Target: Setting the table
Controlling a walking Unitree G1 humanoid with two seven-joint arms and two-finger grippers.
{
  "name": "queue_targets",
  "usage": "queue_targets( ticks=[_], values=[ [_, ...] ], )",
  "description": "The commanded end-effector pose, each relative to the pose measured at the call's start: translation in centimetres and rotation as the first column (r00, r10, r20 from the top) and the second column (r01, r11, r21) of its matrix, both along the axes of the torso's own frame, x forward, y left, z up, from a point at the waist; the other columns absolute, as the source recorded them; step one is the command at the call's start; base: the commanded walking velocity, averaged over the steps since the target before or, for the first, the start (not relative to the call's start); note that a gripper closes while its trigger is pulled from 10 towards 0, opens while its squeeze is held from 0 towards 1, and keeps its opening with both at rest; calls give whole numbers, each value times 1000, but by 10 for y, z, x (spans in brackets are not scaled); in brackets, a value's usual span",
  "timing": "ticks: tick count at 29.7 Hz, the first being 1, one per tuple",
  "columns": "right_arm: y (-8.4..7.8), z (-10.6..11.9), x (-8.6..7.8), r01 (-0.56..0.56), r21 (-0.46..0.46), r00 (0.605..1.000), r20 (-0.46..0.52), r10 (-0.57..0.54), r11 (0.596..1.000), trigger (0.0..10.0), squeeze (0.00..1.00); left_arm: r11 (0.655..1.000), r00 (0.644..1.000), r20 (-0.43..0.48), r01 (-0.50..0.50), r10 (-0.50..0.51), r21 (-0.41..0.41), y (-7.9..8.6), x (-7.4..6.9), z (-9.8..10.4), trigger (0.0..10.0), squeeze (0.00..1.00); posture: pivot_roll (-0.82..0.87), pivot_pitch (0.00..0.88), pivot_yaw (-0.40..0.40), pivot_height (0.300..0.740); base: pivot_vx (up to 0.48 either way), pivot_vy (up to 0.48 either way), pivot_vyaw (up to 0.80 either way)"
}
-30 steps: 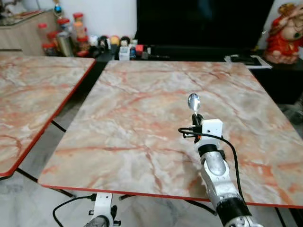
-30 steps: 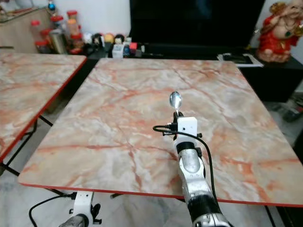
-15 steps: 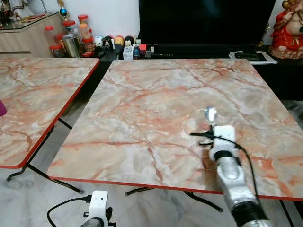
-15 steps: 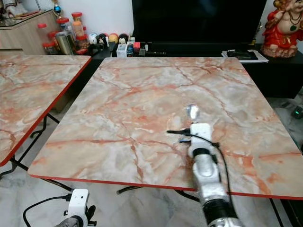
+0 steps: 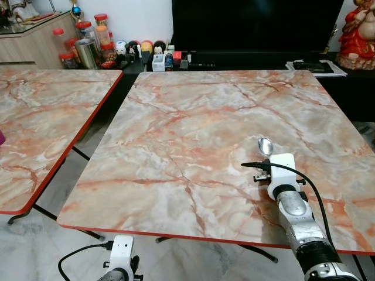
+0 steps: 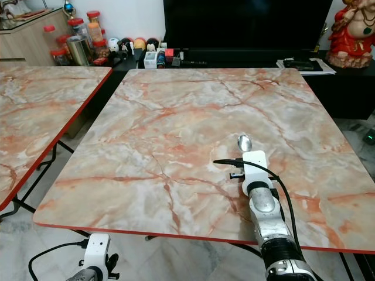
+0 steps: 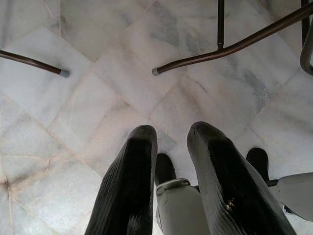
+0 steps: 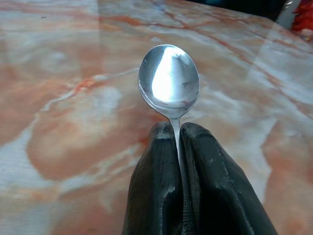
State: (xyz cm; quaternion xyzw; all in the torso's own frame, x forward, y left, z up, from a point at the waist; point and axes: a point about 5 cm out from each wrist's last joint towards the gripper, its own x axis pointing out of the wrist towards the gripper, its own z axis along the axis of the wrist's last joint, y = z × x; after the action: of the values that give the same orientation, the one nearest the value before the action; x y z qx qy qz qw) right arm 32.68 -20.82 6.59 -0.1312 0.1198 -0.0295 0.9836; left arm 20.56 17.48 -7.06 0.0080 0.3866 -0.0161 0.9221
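marble-patterned table point(image 5: 193, 134), red edge, second table point(image 5: 41, 117) beside

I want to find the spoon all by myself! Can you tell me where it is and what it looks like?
Look at the big marble table in front of the black TV. Over its near right part, the right gripper pinches a small spoon by its handle. It is silver and shiny, its round bowl sticking out past the black fingers.

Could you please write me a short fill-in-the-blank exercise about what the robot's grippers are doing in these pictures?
1. The right gripper is shut on a ____.
2. The spoon's bowl sticks out over the ____-patterned table.
3. The left gripper hangs below the table and points at the ____.

Missing words: spoon; marble; floor
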Motion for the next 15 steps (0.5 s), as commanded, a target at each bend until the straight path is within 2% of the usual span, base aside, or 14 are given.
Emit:
queue_targets(
  ticks=[1,10,15],
  values=[
    [0,-6,-3,6,-7,999,-41,-6,1000,10000,0,1000,1000,0,2,-2,-1,1,1,0,10000,0,-28,0,51,740,0,0,0],
    [-8,-14,-17,94,-15,994,-61,-95,995,10000,0,1000,1000,-1,16,-16,-6,1,0,0,10000,0,-39,0,60,740,0,0,0],
    [-3,-15,-22,83,-2,995,-60,-83,997,10000,0,1000,1000,0,27,-27,-8,-1,1,1,10000,0,-44,0,63,740,0,0,0]
  ],
)
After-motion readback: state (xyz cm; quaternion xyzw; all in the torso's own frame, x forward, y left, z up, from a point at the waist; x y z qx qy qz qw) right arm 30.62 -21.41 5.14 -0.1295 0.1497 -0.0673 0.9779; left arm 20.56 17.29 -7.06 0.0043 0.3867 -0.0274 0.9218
